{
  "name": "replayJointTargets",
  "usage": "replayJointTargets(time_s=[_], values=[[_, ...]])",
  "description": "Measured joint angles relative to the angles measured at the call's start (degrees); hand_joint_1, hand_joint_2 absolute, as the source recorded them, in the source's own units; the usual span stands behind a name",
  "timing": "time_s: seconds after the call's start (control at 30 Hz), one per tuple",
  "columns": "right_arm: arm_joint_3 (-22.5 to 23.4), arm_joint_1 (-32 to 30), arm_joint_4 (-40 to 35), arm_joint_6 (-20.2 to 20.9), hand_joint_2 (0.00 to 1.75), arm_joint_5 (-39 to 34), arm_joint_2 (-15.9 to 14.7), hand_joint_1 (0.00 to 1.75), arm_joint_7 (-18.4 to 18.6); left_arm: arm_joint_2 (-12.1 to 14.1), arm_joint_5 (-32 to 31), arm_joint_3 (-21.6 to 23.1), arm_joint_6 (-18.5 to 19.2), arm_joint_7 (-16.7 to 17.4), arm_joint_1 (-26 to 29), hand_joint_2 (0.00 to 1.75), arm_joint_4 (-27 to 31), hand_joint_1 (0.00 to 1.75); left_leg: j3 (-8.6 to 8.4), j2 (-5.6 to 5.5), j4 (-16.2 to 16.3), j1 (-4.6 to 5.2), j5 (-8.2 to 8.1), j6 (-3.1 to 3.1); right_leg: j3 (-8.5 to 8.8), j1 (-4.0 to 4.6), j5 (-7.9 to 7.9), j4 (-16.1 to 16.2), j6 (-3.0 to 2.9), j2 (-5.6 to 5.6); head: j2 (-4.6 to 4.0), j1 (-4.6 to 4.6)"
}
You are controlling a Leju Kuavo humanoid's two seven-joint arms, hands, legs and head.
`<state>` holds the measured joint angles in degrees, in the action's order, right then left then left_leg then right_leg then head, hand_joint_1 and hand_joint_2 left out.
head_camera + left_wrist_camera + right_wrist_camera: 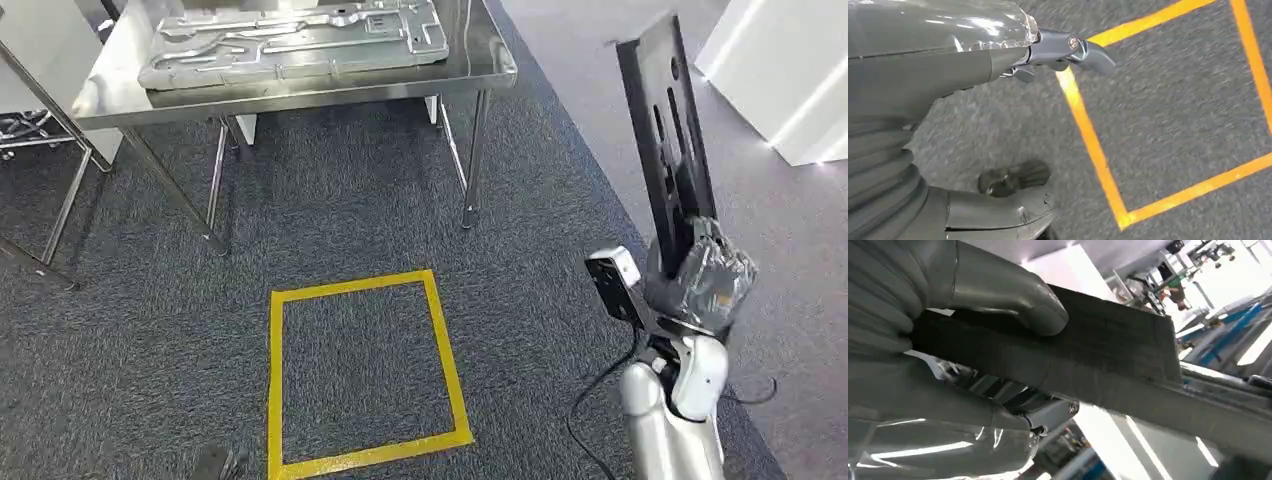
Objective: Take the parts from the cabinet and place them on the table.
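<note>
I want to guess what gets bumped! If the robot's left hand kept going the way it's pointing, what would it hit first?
Probably the grey carpet. In the left wrist view the left hand hangs toward the floor, fingertips aimed near the yellow tape square, with nothing between. How far off the floor is can't be told.

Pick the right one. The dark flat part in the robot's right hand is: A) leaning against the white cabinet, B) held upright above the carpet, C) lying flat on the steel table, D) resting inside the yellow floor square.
B. The right hand grips the dark flat part at its lower end, so it stands up in the air over the grey carpet, apart from the steel table and the yellow floor square.
</note>
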<state>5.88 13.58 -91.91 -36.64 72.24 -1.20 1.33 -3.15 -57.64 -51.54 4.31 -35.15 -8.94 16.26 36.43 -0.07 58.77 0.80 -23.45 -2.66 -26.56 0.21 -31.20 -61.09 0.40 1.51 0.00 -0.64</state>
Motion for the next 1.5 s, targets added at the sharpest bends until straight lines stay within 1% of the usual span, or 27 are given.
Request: replayJointTargets(time_s=[0.07,0.1,0.2,0.23,0.27,0.3,0.37,0.43,0.5,0.53,0.6,0.7,0.73,0.77,0.8,0.83,0.87,0.9,0.97,1.03,1.1,1.2,1.27,1.33,1.37,1.4,1.5], values=[[-1.8,3.2,1.8,1.7,1.75,5.5,-0.6,1.75,0.7,-0.2,0.0,0.8,0.0,0.2,-0.6,1.75,0.0,0.00,-1.99,-0.01,-1.3,-0.36,-0.81,-0.52,-4.81,-0.24,2.05,-8.1,0.53,-0.79,0.00,-0.37],[-2.9,4.6,2.9,3.1,1.75,9.0,-1.4,1.75,1.0,-0.2,0.0,1.2,0.0,0.4,-0.8,1.75,0.0,0.00,-2.83,0.01,-1.6,-0.49,-1.44,-0.47,-7.73,-0.45,0.96,-11.5,0.86,-0.82,0.00,-0.30],[-6.1,7.2,5.6,4.9,1.75,12.4,-3.2,1.75,1.1,-0.2,0.0,2.1,0.3,0.6,-1.1,1.75,0.0,0.00,-6.03,-0.35,-1.7,-1.20,-4.02,-0.08,-13.91,-1.19,-6.98,-14.0,1.87,-1.05,0.00,-0.39],[-6.8,7.8,6.2,5.1,1.75,12.5,-3.5,1.75,1.2,-0.3,0.0,2.3,0.4,0.7,-1.1,1.75,0.0,0.00,-7.34,-0.58,-1.7,-1.46,-5.04,0.21,-14.69,-1.47,-7.63,-12.2,2.28,-1.23,0.00,-0.33],[-7.2,8.2,6.6,5.1,1.75,12.5,-3.8,1.75,1.3,-0.5,0.0,2.6,0.5,0.7,-1.1,1.75,0.0,0.00,-8.66,-0.86,-1.7,-1.72,-6.09,0.58,-14.84,-1.71,-6.43,-9.2,2.57,-1.40,0.00,-0.37],[-7.5,8.6,7.1,5.2,1.75,12.6,-4.2,1.75,1.4,-0.5,0.0,2.8,0.5,0.7,-1.1,1.75,0.0,0.00,-10.06,-1.02,-1.7,-1.98,-7.15,0.96,-14.71,-1.91,-2.87,-5.4,2.94,-1.62,0.00,-0.39],[-8.3,9.2,8.1,6.3,1.75,13.5,-4.9,1.75,1.3,-0.6,0.1,2.8,0.5,0.7,-1.1,1.75,-0.1,0.00,-12.54,-1.14,-1.2,-1.84,-9.52,1.78,-15.01,-1.95,12.75,2.6,2.81,-2.74,0.00,-0.92],[-9.8,10.7,9.2,9.0,1.75,14.8,-5.8,1.75,0.6,-0.6,0.1,3.0,0.6,1.0,-1.1,1.75,-0.1,0.00,-13.28,-0.79,-2.9,-1.73,-11.16,2.84,-14.47,-1.49,10.84,1.0,1.56,-2.01,0.00,-0.94],[-11.8,12.9,10.5,11.3,1.75,15.5,-6.9,1.75,-0.5,-0.6,0.3,3.6,0.9,0.9,-1.6,1.75,-0.1,0.00,-13.14,-0.62,-0.3,-1.79,-8.91,3.55,-13.64,-1.75,9.50,1.6,0.42,-1.73,0.00,-1.09],[-12.8,14.2,11.1,12.5,1.75,15.1,-7.1,1.75,-1.2,-0.4,0.4,3.8,1.0,1.0,-1.8,1.75,-0.1,0.00,-12.07,-0.50,2.1,-2.00,-8.07,3.79,-12.51,-1.93,9.17,1.9,-0.08,-1.46,0.02,-0.94],[-15.2,16.8,12.6,14.3,1.75,12.9,-7.9,1.75,-2.8,-0.5,0.6,4.3,1.1,1.0,-2.0,1.75,-0.1,0.00,-6.85,-0.36,10.4,-2.01,-7.39,3.86,-10.57,-1.66,7.80,2.4,-0.78,-1.31,0.00,-0.61],[-18.6,18.4,14.2,15.4,1.75,10.5,-8.2,1.75,-4.6,-0.5,0.9,4.8,1.5,1.0,-1.7,1.75,-0.2,0.00,0.50,-0.36,16.1,-1.90,-15.54,3.87,-6.87,-1.09,5.22,3.0,-1.14,-0.98,0.00,-0.59],[-19.5,18.7,14.6,15.5,1.75,10.4,-8.2,1.75,-5.0,-0.5,0.9,5.0,1.5,1.1,-1.6,1.75,-0.2,0.00,1.73,-0.36,15.2,-1.87,-17.04,3.71,-5.46,-0.92,4.27,3.1,-1.17,-0.90,0.00,-0.57],[-20.7,19.1,15.0,15.6,1.75,10.2,-8.3,1.75,-5.5,-0.5,1.0,5.2,1.6,1.1,-1.6,1.75,-0.2,0.00,2.46,-0.36,13.0,-1.75,-16.80,3.39,-4.01,-0.76,3.18,3.1,-1.17,-0.85,0.00,-0.54],[-21.6,19.4,15.2,15.6,1.75,10.1,-8.4,1.75,-5.7,-0.5,1.1,5.4,1.6,1.1,-1.6,1.75,-0.2,0.00,2.60,-0.37,9.7,-1.48,-14.23,2.86,-2.49,-0.54,2.17,3.2,-1.17,-0.85,0.00,-0.50],[-22.3,19.7,15.5,15.8,1.75,9.8,-8.4,1.75,-6.0,-0.5,1.2,5.5,1.6,1.1,-1.5,1.75,-0.2,0.00,2.54,-0.37,5.7,-1.25,-9.21,2.10,-1.24,-0.34,1.18,3.3,-1.15,-0.92,0.00,-0.41],[-22.8,20.0,15.8,15.9,1.75,9.4,-8.4,1.75,-6.3,-0.5,1.3,5.6,1.6,1.2,-1.4,1.75,-0.2,0.00,2.65,-0.41,2.0,-0.91,-1.59,1.31,-0.41,-0.34,0.33,3.4,-1.15,-0.96,0.00,-0.46],[-23.5,20.3,16.3,16.2,1.75,9.1,-8.4,1.75,-6.8,-0.4,1.3,5.6,1.7,1.2,-1.2,1.75,-0.2,0.00,2.65,-0.57,1.5,-0.28,0.98,1.10,0.64,-0.09,-0.53,3.1,-0.71,-0.49,0.00,-0.68],[-25.2,21.0,16.6,16.7,1.75,8.7,-8.4,1.75,-7.6,-0.3,1.4,5.8,1.8,1.4,-1.2,1.75,-0.2,0.00,1.10,-0.93,1.2,0.04,-0.23,0.72,2.30,-0.28,-1.63,3.4,-0.09,-0.16,0.00,-0.57],[-26.6,22.3,16.7,17.0,1.75,8.6,-8.4,1.75,-8.1,-0.2,1.5,6.2,1.8,1.4,-2.0,1.75,-0.2,0.00,-0.62,-1.16,0.4,0.00,-0.29,-0.24,2.02,-0.33,-0.05,0.9,0.68,-0.15,0.00,-0.52],[-27.7,23.2,16.7,17.2,1.75,8.5,-8.4,1.75,-8.2,-0.2,1.6,6.7,1.8,1.4,-2.5,1.75,-0.2,0.00,-1.93,-0.93,-0.1,-0.30,-0.68,-0.99,-1.34,-0.45,-0.06,-5.1,0.83,-0.84,0.02,-0.80],[-29.6,23.5,17.2,18.2,1.75,8.3,-8.4,1.75,-8.8,-0.2,1.6,7.2,2.0,1.6,-2.4,1.75,-0.2,0.00,-2.95,-0.99,-0.1,-0.35,-2.15,-1.12,-9.54,-0.83,-5.85,-14.0,1.69,-0.96,0.00,-0.76],[-31.1,23.7,17.8,19.8,1.75,8.1,-8.4,1.75,-9.5,-0.2,1.8,7.6,2.2,1.7,-2.1,1.75,-0.2,0.00,-4.20,-1.25,-0.1,-0.35,-3.36,-0.98,-12.67,-0.95,-7.07,-13.4,1.85,-1.09,0.00,-0.74],[-32.5,24.4,18.2,21.4,1.75,7.5,-8.4,1.75,-9.6,-0.3,1.9,8.1,2.4,1.7,-2.0,1.75,-0.2,0.00,-6.00,-1.43,-0.1,-0.35,-4.74,-0.71,-12.40,-0.93,-2.21,-6.6,1.43,-1.20,0.00,-0.74],[-33.1,24.9,18.4,22.2,1.75,7.1,-8.4,1.75,-9.6,-0.4,2.0,8.4,2.4,1.7,-2.1,1.75,-0.2,0.00,-7.03,-1.42,-0.1,-0.34,-5.57,-0.50,-11.82,-0.86,2.70,-1.7,1.18,-1.24,0.00,-0.74],[-33.8,25.1,18.8,22.7,1.75,6.8,-8.4,1.75,-9.6,-0.5,2.1,8.5,2.4,1.8,-2.0,1.75,-0.3,0.00,-7.21,-1.42,-0.3,-0.32,-6.25,-0.25,-11.81,-0.63,9.69,1.3,0.78,-1.47,0.00,-0.73],[-35.7,26.1,19.6,24.7,1.75,5.9,-7.9,1.75,-9.6,-0.7,2.4,8.9,2.4,2.1,-2.1,1.75,-0.4,0.00,-8.24,-1.38,-1.1,-0.46,-6.22,0.95,-11.38,0.11,8.44,3.0,-0.52,-1.25,0.00,-0.63]])
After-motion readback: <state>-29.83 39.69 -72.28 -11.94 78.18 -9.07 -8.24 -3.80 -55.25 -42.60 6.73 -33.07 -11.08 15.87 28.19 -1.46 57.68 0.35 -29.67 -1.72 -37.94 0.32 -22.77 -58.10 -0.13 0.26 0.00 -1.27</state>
